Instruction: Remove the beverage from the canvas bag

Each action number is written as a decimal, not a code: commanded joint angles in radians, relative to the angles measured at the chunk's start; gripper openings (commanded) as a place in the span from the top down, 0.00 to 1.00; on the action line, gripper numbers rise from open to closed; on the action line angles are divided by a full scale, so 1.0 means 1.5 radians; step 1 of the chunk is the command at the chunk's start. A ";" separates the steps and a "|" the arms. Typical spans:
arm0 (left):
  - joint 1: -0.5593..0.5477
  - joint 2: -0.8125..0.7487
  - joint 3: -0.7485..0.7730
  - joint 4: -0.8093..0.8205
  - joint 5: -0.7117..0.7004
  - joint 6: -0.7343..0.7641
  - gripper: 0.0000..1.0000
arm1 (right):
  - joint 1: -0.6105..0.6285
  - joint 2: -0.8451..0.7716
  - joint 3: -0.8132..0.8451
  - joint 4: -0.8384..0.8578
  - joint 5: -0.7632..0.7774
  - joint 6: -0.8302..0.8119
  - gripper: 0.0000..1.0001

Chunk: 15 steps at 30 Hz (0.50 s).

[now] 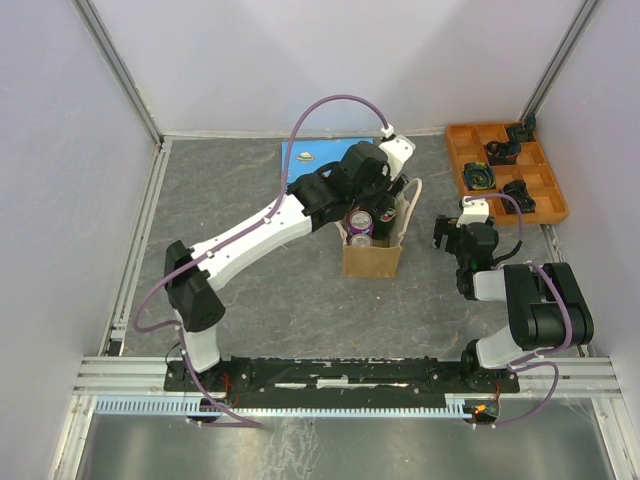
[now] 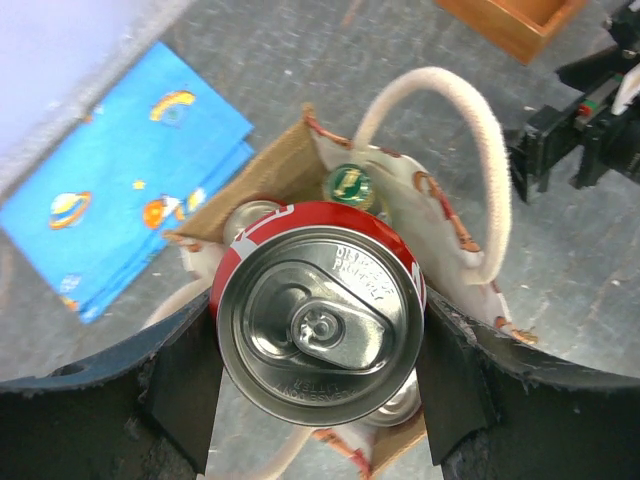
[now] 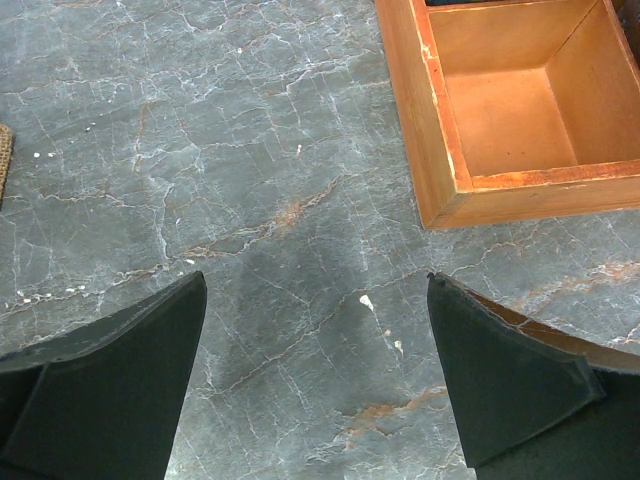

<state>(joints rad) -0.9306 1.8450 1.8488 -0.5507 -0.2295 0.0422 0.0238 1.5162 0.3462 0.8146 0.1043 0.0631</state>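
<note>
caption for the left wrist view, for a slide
Left gripper shut on a red-rimmed can over the open canvas bag, other drinks inside, blue patterned cloth beside it

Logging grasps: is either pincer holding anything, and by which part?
The left pincer grips the red can by its sides near the top; the right pincer is open, empty.

The grey marbled counter (image 1: 260, 290) carries the bag (image 1: 371, 262) upright near its middle. A blue printed cloth (image 1: 312, 155) lies flat behind it, and an orange tray (image 1: 459, 172) sits at the back right.
</note>
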 commanded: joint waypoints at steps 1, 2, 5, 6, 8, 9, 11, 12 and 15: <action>0.005 -0.126 0.040 0.056 -0.133 0.066 0.97 | -0.002 -0.002 0.016 0.028 -0.005 -0.003 0.01; 0.006 -0.143 0.034 0.058 -0.157 0.071 0.97 | -0.002 -0.003 0.015 0.028 -0.005 -0.003 0.01; 0.014 -0.193 0.004 0.067 -0.217 0.077 0.97 | -0.002 -0.003 0.016 0.028 -0.005 -0.002 0.01; 0.019 -0.214 -0.009 0.072 -0.227 0.077 0.97 | -0.002 -0.003 0.016 0.028 -0.005 -0.004 0.01; 0.040 -0.252 -0.043 0.085 -0.251 0.068 0.97 | -0.002 -0.002 0.016 0.028 -0.005 -0.003 0.01; 0.057 -0.280 -0.066 0.093 -0.254 0.061 0.97 | -0.002 -0.002 0.016 0.028 -0.005 -0.004 0.01; 0.104 -0.314 -0.108 0.104 -0.239 0.034 0.97 | -0.002 -0.003 0.017 0.028 -0.005 -0.003 0.01; 0.134 -0.327 -0.128 0.103 -0.219 0.017 0.97 | -0.002 -0.002 0.016 0.028 -0.005 -0.003 0.01; 0.206 -0.353 -0.191 0.113 -0.174 -0.022 0.97 | -0.002 -0.003 0.016 0.028 -0.005 -0.002 0.01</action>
<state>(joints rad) -0.7372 1.3643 1.6505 -0.5041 -0.5037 0.0837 0.0238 1.5162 0.3462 0.8146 0.1047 0.0631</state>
